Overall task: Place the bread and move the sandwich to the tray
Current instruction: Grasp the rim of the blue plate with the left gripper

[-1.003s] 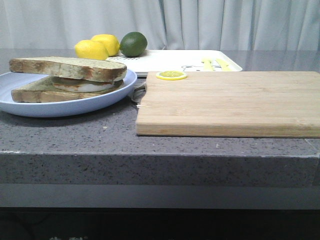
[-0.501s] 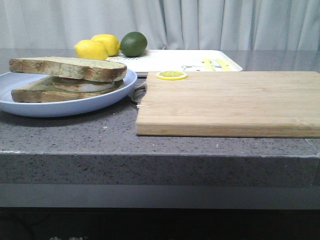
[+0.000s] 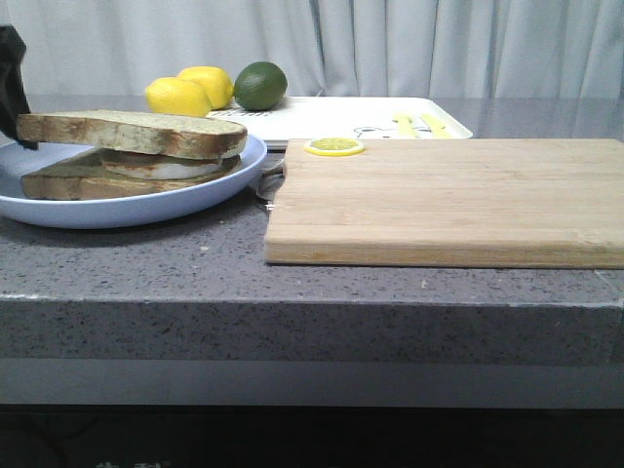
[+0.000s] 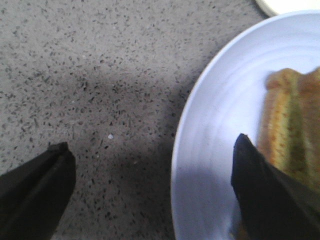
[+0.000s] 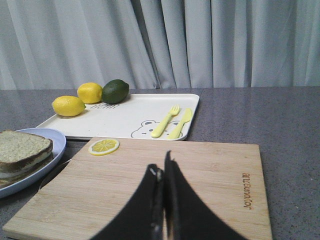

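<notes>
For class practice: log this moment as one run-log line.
left gripper: open, at plate rim | right gripper: shut over board | sandwich: on plate

— From where is the front view taken?
— It is set low, near table height, facing forward across the cutting board [image 3: 448, 200] toward the curtain [image 3: 390, 44]; the blue plate [image 3: 146, 207] is seen almost edge-on.
— And the left wrist view?
— It is pointed down at a slant, very near the countertop [image 4: 100, 75], and only part of the plate's rim [image 4: 210, 115] is taken in.
— The right wrist view?
— It is raised above the board [image 5: 200, 180] and faces forward. The white tray [image 5: 125, 117], the lemon slice [image 5: 104, 146] and the plate [image 5: 55, 150] are shared with the front view.
</notes>
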Controlling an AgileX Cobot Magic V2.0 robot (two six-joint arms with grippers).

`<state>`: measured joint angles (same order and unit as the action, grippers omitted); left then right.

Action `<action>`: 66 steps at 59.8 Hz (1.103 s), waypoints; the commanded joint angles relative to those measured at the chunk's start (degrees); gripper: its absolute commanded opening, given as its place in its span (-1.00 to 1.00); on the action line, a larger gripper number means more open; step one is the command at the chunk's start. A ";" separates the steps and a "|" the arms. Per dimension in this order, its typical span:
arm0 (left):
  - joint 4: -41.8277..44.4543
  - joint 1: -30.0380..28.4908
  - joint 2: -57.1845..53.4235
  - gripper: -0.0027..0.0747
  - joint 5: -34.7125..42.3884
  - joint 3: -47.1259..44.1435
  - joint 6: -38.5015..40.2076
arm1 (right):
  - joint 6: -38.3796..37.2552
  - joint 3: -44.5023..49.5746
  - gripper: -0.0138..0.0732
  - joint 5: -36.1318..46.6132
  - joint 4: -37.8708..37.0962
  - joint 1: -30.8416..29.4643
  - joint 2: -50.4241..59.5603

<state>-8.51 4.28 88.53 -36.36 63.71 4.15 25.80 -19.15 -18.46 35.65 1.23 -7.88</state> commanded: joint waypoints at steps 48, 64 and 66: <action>-3.07 0.32 3.46 -0.89 0.51 2.46 -0.08 | 0.20 -1.54 -0.82 3.84 0.94 0.04 -0.54; -3.07 0.21 3.35 -0.98 -0.35 3.61 -0.08 | 0.20 -1.54 -0.82 3.40 0.94 0.04 -0.54; -3.07 0.21 3.35 -0.98 -1.40 4.42 -0.08 | 0.20 -1.54 -0.82 3.40 0.94 0.04 -0.54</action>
<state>-13.25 4.52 93.17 -36.58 65.88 4.01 25.80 -19.15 -18.59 35.65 1.23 -7.88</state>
